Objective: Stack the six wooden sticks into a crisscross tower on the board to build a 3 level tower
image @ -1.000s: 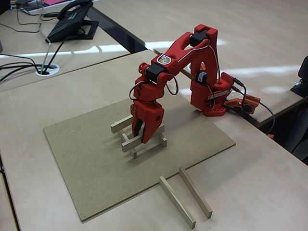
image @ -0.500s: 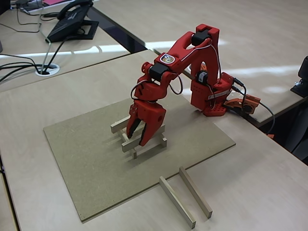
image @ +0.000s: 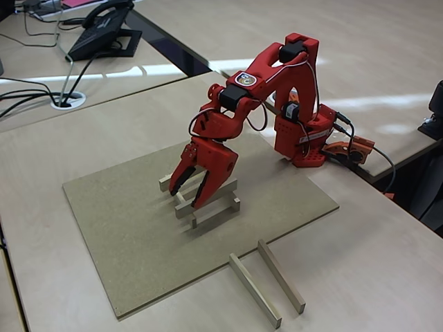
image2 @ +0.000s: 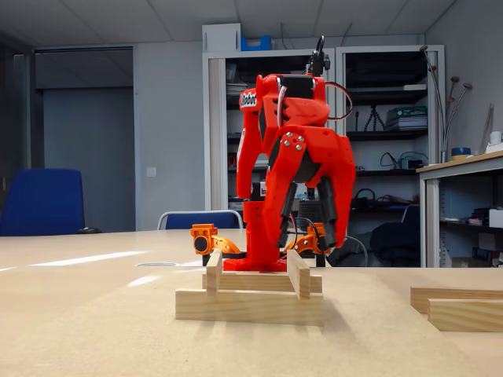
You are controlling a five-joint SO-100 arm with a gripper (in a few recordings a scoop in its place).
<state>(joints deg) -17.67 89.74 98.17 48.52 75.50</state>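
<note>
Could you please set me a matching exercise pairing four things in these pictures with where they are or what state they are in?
Things:
1. red two-finger claw
2. two spare pale wooden sticks
3. two-layer crisscross tower of pale wooden sticks
4. black desk telephone

Places or states:
A. lying on the pale tabletop, off the brown board
B. open, above the stack
C. on the far desk at the upper left
D. standing on the speckled brown fibreboard board

Pairs: 1-B, 2-A, 3-D, 4-C
</note>
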